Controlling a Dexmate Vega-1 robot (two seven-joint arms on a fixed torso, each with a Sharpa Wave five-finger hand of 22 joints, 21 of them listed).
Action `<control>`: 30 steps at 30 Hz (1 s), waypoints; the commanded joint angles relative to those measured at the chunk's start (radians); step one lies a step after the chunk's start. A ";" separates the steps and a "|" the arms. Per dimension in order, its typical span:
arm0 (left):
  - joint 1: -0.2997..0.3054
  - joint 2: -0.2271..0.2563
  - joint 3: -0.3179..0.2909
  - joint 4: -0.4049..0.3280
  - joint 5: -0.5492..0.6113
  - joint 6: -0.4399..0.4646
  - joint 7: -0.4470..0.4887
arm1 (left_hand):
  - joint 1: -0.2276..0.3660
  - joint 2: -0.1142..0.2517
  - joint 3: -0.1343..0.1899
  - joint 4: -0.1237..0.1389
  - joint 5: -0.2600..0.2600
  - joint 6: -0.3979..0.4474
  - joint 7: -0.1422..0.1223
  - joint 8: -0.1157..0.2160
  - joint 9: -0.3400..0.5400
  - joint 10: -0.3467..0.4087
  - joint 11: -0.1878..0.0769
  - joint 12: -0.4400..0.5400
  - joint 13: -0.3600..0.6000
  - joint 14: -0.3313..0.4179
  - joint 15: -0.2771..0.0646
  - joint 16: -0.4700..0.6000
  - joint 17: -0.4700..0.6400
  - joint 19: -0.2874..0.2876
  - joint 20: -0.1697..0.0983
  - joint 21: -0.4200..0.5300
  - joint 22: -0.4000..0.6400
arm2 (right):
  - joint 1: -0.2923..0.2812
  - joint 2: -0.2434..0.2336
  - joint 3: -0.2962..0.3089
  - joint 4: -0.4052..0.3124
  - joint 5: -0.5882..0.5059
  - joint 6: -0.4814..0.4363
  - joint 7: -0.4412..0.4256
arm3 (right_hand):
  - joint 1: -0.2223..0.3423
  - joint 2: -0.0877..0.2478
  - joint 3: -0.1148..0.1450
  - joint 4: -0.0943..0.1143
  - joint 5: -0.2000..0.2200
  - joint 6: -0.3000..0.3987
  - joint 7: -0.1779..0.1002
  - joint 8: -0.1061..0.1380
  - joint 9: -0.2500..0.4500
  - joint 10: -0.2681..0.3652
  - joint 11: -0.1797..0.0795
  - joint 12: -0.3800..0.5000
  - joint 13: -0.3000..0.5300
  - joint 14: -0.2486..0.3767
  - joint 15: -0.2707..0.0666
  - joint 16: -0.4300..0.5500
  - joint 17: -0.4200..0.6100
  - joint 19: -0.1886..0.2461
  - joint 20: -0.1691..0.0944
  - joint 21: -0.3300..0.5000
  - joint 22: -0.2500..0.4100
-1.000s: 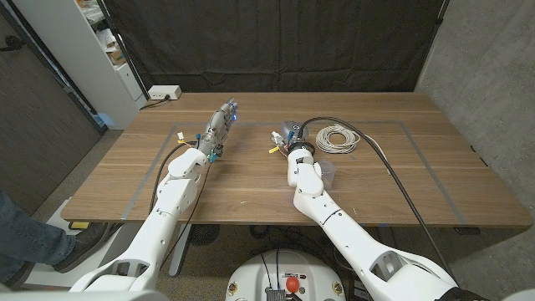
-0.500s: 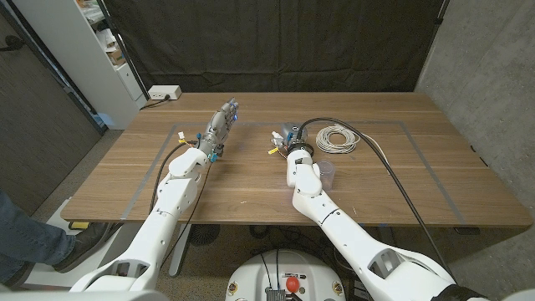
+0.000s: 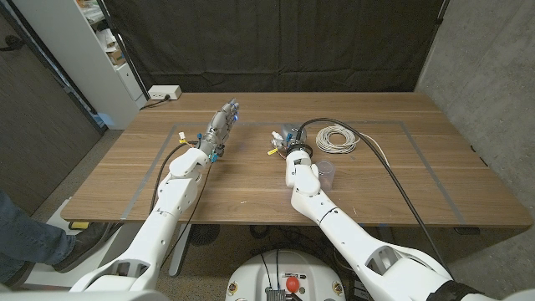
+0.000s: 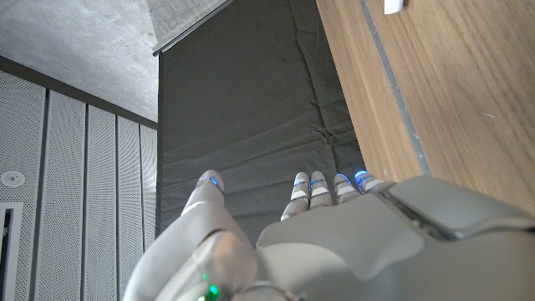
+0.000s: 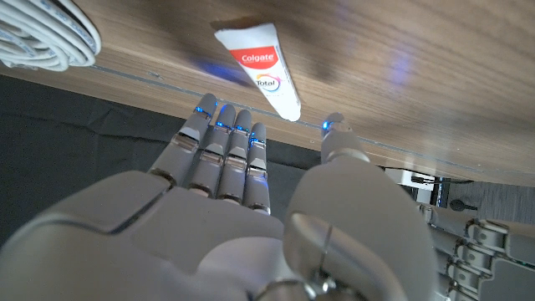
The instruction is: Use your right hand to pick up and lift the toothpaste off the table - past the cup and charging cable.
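Right wrist view: toothpaste (image 5: pixel 261 74) lies flat on the bench (image 3: pixel 251 180) just beyond the right robot hand (image 5: pixel 251 150), whose fingers are spread and holding nothing. The tube looks light, soft and slick; best pinched across the flat middle. Cup (image 3: pixel 324 172) sits beside the right forearm, apparently empty. Left robot hand (image 3: pixel 221 125) idles, released.

Cup (image 3: pixel 324 173) just beside right forearm; cable (image 3: pixel 337 139) coil right of right hand (image 3: pixel 288 140); wood left bare.
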 commanded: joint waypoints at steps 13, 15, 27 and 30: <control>0.008 0.005 0.002 -0.014 0.006 0.011 0.002 | 0.001 0.012 0.001 -0.005 -0.004 0.002 -0.004 0.003 0.004 -0.007 0.004 0.000 -0.001 -0.008 0.008 0.002 0.005 -0.046 0.007 0.002 0.003 | 0.031 0.019 0.002 0.090 0.052 -0.004 -0.046 | 0.013 0.004 -0.010 0.003 -0.004 0.020 -0.009 0.005 0.004 0.027 -0.008 0.009 0.006 0.029 -0.003 0.016 0.012 0.019 -0.007 0.007 0.005; 0.008 0.005 0.002 -0.013 0.005 0.010 0.001 | 0.000 0.012 0.000 -0.005 -0.004 0.002 -0.004 0.003 0.004 -0.007 0.003 0.000 -0.001 -0.008 0.009 0.002 0.005 -0.047 0.007 0.002 0.003 | 0.033 0.020 0.003 0.095 0.056 -0.007 -0.050 | 0.013 0.004 -0.011 0.004 -0.005 0.025 -0.008 0.006 0.004 0.028 -0.009 0.009 0.006 0.033 -0.005 0.018 0.013 0.021 -0.008 0.007 0.005; 0.010 0.005 0.006 -0.014 0.008 0.016 0.006 | 0.000 0.013 0.000 -0.007 -0.004 0.002 -0.005 0.003 0.004 -0.008 0.001 0.000 -0.001 -0.007 0.009 0.002 0.005 -0.047 0.008 0.002 0.003 | 0.044 0.018 0.009 0.118 0.080 -0.002 -0.065 | 0.009 0.007 -0.017 0.009 -0.008 0.034 -0.016 0.007 0.004 0.047 -0.015 0.013 0.007 0.044 -0.012 0.024 0.018 0.031 -0.011 0.009 0.006; 0.010 0.005 0.007 -0.015 0.011 0.016 0.008 | 0.000 0.013 -0.001 -0.007 -0.004 0.003 -0.005 0.003 0.004 -0.007 0.001 0.000 -0.001 -0.007 0.008 0.002 0.005 -0.048 0.008 0.002 0.003 | 0.047 0.017 0.009 0.123 0.085 0.003 -0.070 | 0.006 0.006 -0.020 0.010 -0.009 0.039 -0.017 0.008 0.005 0.051 -0.016 0.013 0.007 0.050 -0.015 0.027 0.019 0.035 -0.013 0.011 0.006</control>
